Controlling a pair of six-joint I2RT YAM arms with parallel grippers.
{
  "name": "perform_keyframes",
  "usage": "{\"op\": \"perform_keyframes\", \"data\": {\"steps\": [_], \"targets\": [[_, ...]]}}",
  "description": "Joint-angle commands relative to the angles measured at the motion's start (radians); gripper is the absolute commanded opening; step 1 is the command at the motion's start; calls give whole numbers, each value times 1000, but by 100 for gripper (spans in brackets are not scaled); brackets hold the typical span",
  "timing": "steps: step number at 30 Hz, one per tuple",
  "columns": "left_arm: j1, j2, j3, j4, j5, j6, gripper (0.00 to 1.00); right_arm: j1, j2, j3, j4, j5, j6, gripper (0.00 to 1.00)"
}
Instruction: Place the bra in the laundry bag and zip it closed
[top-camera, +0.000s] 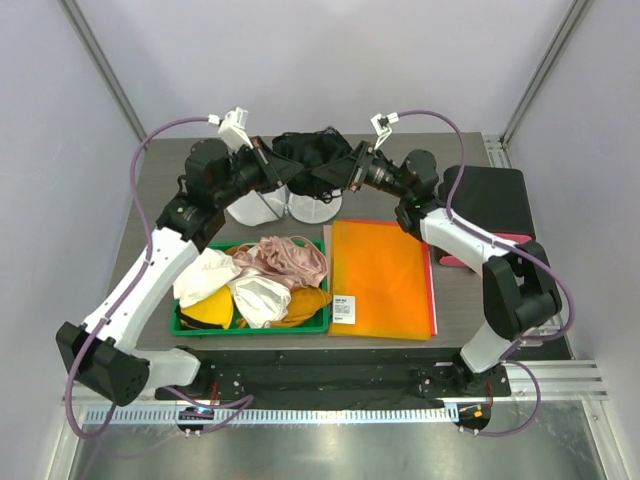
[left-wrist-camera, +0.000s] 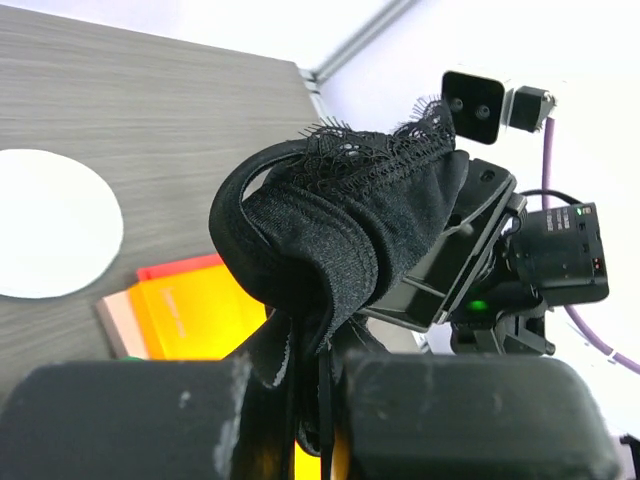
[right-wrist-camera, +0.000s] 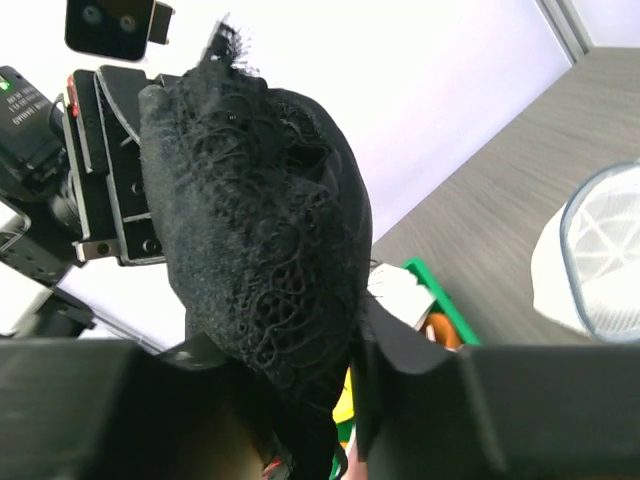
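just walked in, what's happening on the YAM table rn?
Both arms hold the black bra up between them over the far side of the table. The left gripper pinches one end and the right gripper the other. The white mesh laundry bag lies open on the table just below. The bra is not in the bag yet, so nothing is zipped. Other garments sit in the green tray nearer the arm bases.
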Motion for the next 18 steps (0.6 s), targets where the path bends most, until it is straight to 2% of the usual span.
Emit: {"op": "perform_keyframes", "data": {"steps": [1,2,3,4,5,6,7,8,9,11,13,15,18], "targets": [[18,42,81,-49,44,24,0,-3,83,92,90,6,-8,28],[29,54,93,-80,39,30,0,-2,96,97,98,5,-13,16],[34,65,113,-98,32,39,0,-2,124,100,100,2,-13,7],[35,75,122,-142,-9,68,3,-3,135,109,98,-4,-13,1],[37,98,146,-179,-57,90,13,-5,145,120,77,-6,-22,1],[35,108,156,-216,-111,105,52,-6,167,129,46,-3,-60,1],[37,115,159,-255,-233,118,65,-9,176,143,-29,29,-84,1],[37,120,142,-259,-290,137,74,-11,188,152,-73,47,-118,1],[37,122,131,-260,-348,142,87,-11,198,163,-119,67,-182,1],[37,131,107,-261,-491,151,88,-11,233,192,-233,126,-244,1],[37,172,110,-281,-553,164,81,-12,260,201,-307,175,-305,1],[37,250,154,-302,-616,193,75,-12,282,209,-324,215,-327,1],[37,357,284,-380,-700,243,72,-12,339,236,-328,224,-330,1]]}}
